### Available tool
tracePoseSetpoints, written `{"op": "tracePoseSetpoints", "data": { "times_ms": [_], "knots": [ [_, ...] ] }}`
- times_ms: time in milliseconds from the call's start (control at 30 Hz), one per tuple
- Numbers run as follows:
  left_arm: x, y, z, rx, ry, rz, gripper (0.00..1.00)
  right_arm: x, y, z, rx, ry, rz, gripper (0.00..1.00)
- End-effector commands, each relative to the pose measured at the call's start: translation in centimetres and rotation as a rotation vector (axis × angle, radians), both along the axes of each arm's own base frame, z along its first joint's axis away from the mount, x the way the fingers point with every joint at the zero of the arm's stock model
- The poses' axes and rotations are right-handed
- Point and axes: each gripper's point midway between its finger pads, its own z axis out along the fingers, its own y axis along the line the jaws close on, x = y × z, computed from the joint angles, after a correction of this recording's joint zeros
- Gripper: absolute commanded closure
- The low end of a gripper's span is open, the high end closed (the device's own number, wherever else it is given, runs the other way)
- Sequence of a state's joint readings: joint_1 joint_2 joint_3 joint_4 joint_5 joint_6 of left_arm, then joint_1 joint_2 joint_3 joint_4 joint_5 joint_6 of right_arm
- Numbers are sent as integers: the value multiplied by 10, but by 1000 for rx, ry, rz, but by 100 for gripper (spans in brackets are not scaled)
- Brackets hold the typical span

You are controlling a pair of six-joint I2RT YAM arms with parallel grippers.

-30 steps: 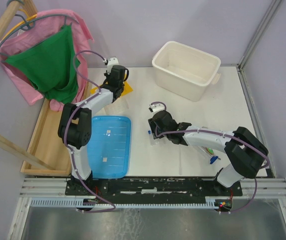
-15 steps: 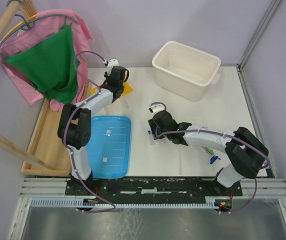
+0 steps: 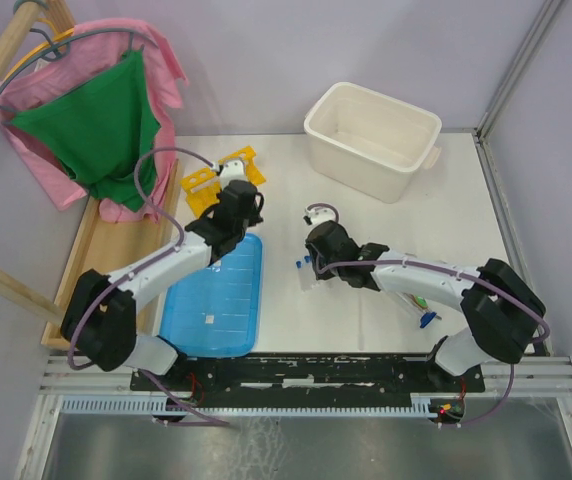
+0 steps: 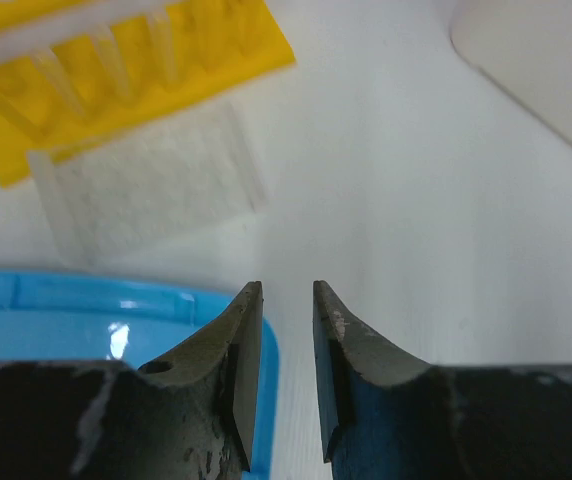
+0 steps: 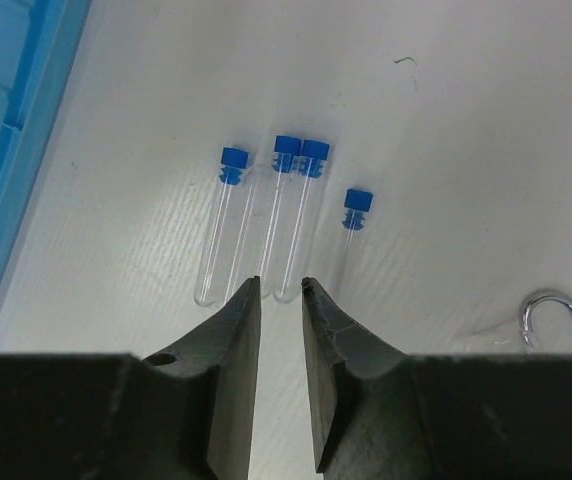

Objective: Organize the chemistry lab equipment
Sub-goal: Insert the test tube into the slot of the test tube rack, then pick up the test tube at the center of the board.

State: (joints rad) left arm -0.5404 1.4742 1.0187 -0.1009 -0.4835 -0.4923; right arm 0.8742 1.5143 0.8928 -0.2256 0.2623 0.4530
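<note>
Lavender walls (image 3: 366, 40), white table (image 3: 466, 230), wooden rack (image 3: 91, 265) at left

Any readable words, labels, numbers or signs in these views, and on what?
None can be read.
Two small white patches on the blue ribbed lid: too small to tell whether they carry text.
The yellow tube rack, the white tub and the blue-capped tubes: no markings visible.

White tub (image 3: 366, 165), blue ribbed lid (image 3: 216, 300)

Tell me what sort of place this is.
Probably a robot-training cell staged as a chemistry bench: blue-capped tubes and a yellow tube rack lie on a white table enclosed by panels.
</note>
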Motion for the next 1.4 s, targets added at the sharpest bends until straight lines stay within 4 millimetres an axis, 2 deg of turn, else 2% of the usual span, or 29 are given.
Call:
{"op": "tracePoseSetpoints", "data": {
  "times_ms": [0,167,300,433,633,1367],
  "knots": [
    [-50,-28,-9,-113,11,-70,67,6,16,13,63,9,4,70],
    [-84,-24,-18,-156,25,-88,67,-4,32,5,88,79,64,71],
    [-97,-16,-23,-163,31,-84,67,-7,37,-6,82,123,80,71],
    [-104,-17,-31,-157,47,-98,67,-12,41,-14,71,153,96,70],
    [-111,-17,-42,-152,71,-106,68,-13,38,-23,42,172,85,69],
    [-114,-20,-57,-139,99,-119,68,-16,39,-43,-2,208,79,72]
  ]
}}
